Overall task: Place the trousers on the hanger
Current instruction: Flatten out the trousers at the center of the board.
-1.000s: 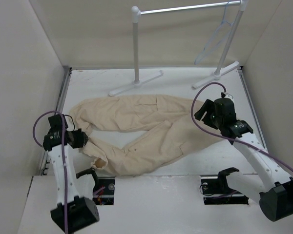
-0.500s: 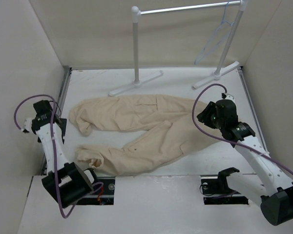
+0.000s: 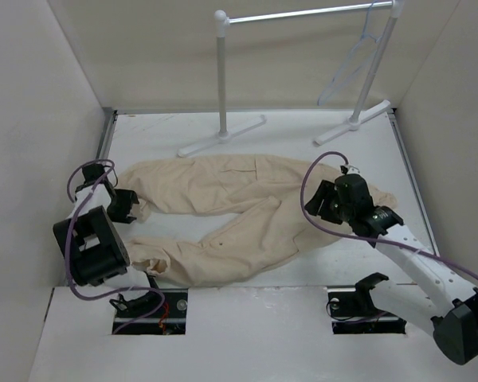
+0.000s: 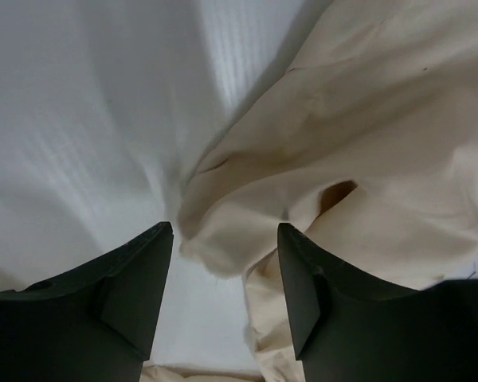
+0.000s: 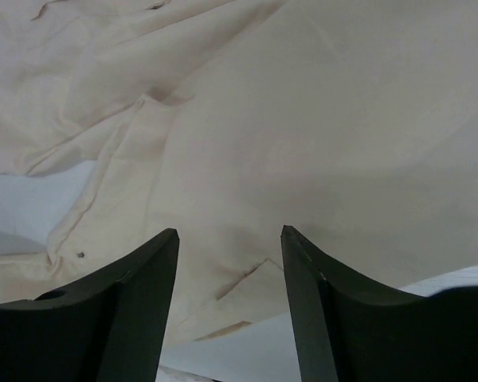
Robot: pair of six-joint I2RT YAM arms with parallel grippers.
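Left hand closing on the trousers, nothing gripped yet.

Left hand (image 4: 223,231) has swung back in from the left side to the end of the far leg, its fingers spread either side of the cuff tip and not yet clenched. Right hand (image 5: 229,231) has edged left over the waist end, likewise released, with cloth below it. The trousers (image 3: 239,195) lie unmoved on the worktop (image 3: 303,131), legs pointing left. The hanger (image 3: 354,52) hangs from the rack (image 3: 221,72) at the far right, well apart from them. This looks like the set-up for a left-handed grip on the far leg, so the task is barely begun.
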